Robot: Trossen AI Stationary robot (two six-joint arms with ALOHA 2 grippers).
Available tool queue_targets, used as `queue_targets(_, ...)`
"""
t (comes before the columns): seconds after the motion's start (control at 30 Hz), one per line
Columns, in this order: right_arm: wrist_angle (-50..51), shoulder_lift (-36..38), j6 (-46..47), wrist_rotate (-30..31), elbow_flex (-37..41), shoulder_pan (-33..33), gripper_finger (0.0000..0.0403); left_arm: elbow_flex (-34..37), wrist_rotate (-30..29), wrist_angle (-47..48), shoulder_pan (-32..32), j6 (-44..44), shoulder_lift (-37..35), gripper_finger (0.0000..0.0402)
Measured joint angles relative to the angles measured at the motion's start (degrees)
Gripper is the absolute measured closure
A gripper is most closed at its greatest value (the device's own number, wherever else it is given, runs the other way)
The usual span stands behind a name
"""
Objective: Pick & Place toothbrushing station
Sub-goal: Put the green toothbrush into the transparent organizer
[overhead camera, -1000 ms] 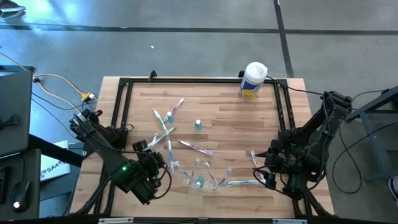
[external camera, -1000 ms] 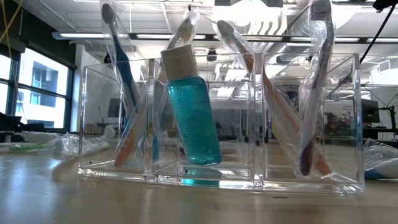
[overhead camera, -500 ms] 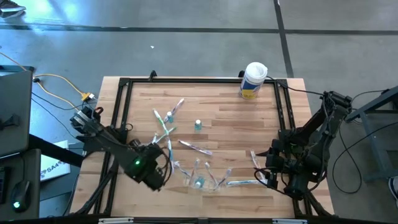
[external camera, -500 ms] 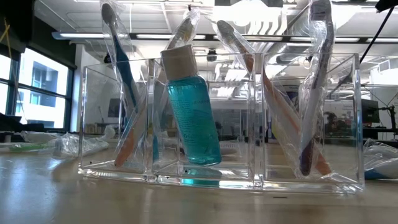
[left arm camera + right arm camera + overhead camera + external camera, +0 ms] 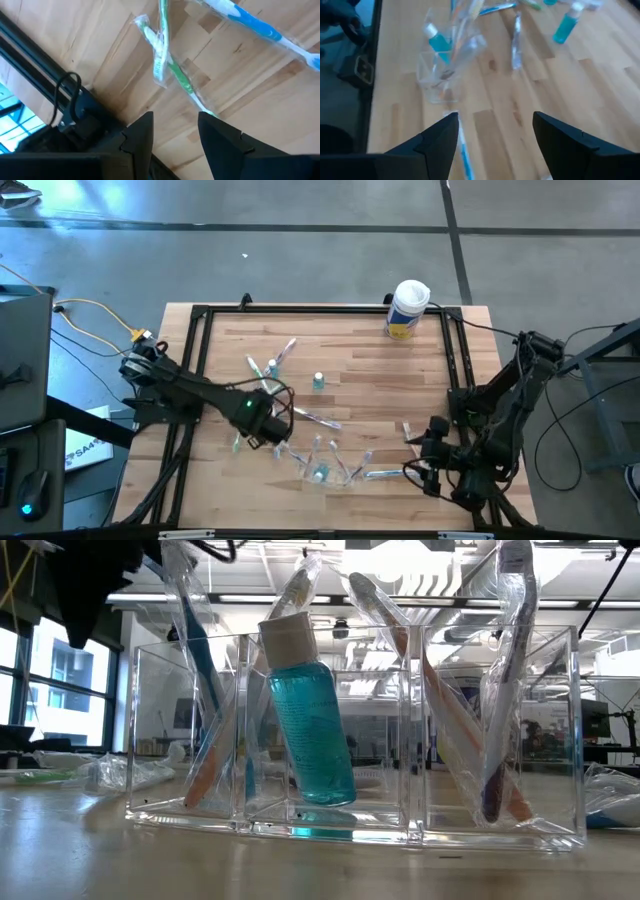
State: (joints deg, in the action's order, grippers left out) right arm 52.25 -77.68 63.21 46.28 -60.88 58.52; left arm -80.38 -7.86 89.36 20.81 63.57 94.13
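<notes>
Wood counter (image 5: 360, 370) approx half cleared: holder (image 5: 325, 465) has several brushes + teal bottle (image 5: 305, 720), others loose; left gripper (image 5: 172, 132) and right gripper (image 5: 492, 135) both apart, empty.

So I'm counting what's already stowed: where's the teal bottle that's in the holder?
In the low view the teal bottle leans in the middle compartment of the clear holder, wrapped toothbrushes in the compartments on either side; from above, the holder sits near the table's front edge.

Wood table (image 5: 370, 380) w/ black frame: clear holder (image 5: 322, 465) near front edge, wrapped toothbrushes (image 5: 262, 388) scattered left-centre, teal tube (image 5: 318, 381) mid-table, white canister (image 5: 407, 309) at back right.
</notes>
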Motion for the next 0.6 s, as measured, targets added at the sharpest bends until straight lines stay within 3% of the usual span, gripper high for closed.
queue_targets(0.2, -6.65, -3.10, 0.22, -4.93, 0.00, 0.38, 0.0155, 2.63, 0.43, -2.64, -5.66, -5.06, -2.72, 0.0249)
queue_targets(0.33, -9.71, -4.55, 0.21, -5.58, 0.01, 1.52, 0.0155, 9.23, 1.21, -6.36, -7.84, -5.24, -7.16, 0.0249)
queue_targets(0.47, -10.49, -5.13, 1.36, -5.58, 0.02, 2.82, 0.0155, 16.65, 2.00, -17.54, -8.64, -5.28, -12.08, 0.0249)
queue_targets(0.6, -10.62, -5.14, 2.05, -5.22, 0.00, 3.54, 0.0155, 22.47, 1.47, -22.62, -8.60, -5.98, -13.86, 0.0249)
